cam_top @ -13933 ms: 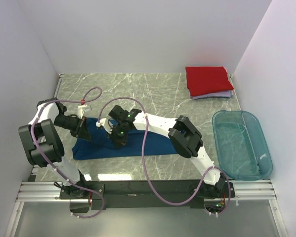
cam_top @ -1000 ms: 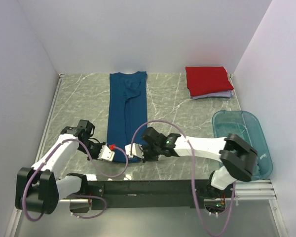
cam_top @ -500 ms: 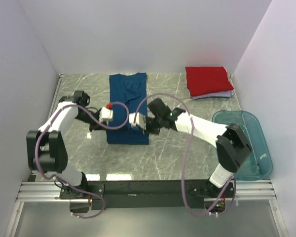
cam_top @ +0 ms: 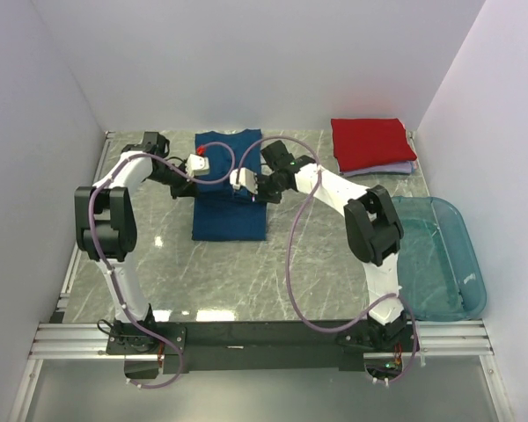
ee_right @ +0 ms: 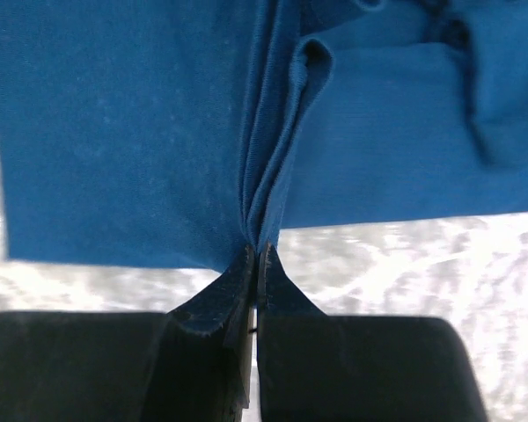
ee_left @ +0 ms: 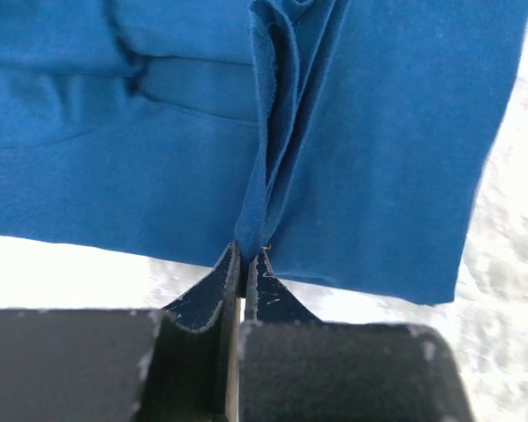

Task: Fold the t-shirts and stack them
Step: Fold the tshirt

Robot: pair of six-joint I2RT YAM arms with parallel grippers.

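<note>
The dark blue t-shirt [cam_top: 230,211] lies as a narrow strip at the table's back middle, its near end folded over toward the collar. My left gripper [cam_top: 196,166] is shut on the folded edge at the shirt's left side; the left wrist view shows the pinched cloth [ee_left: 264,193]. My right gripper [cam_top: 244,183] is shut on the same edge at the right side, and the right wrist view shows the cloth bunched at its tips [ee_right: 268,185]. The red t-shirt [cam_top: 372,142] lies folded at the back right on the pale lavender one [cam_top: 380,169].
A translucent teal tub [cam_top: 431,257] stands at the right edge. White walls close the back and both sides. Both arms stretch far toward the back, their purple cables looping over the marble table [cam_top: 246,272].
Both grippers have carried the shirt's near edge from the front of the table toward the back, folding the long strip over itself. The shirt now covers more than half its earlier length.
</note>
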